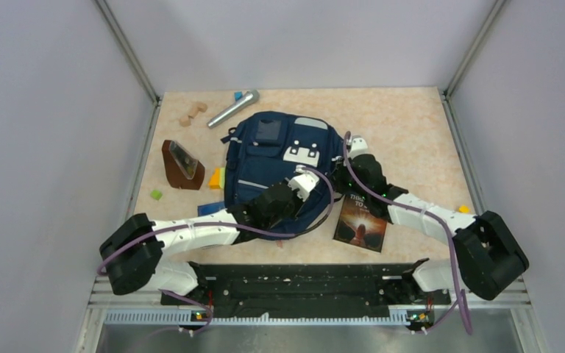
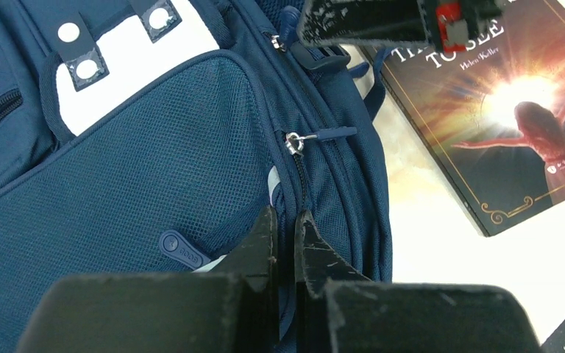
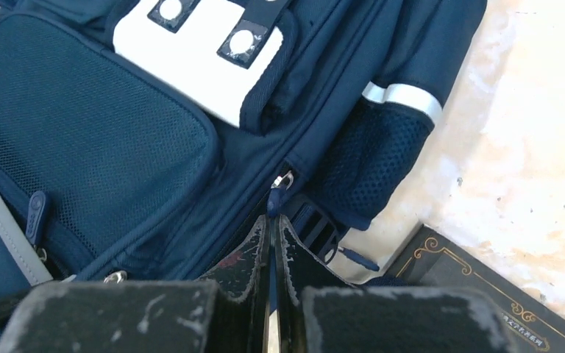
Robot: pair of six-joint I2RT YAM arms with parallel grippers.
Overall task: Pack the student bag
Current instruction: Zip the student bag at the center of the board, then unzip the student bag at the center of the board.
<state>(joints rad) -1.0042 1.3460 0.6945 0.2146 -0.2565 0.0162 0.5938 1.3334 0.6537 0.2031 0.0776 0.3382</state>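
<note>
Hands met on the near right part of the student bag (image 1: 265,158), which lay flat, front up, in the middle of the worktop (image 1: 404,132), its long axis running from the far edge toward the arms. The right hand (image 3: 274,228) was closed tight. A blue zip pull (image 3: 274,200) on the bag's right side ran straight down into its fingertips, so it seemed to be pinching that tab. The left hand (image 2: 287,220) was narrowed to a slit over the zip seam beside the mesh pocket (image 2: 154,176), apparently nipping the fabric there to brace it. That zip line followed the bag's right edge, running away from the right hand toward the top of the bag, so the pull would likely go that way. A book (image 1: 360,223) lay just beside the bag's near right corner, nearer the right arm.
</note>
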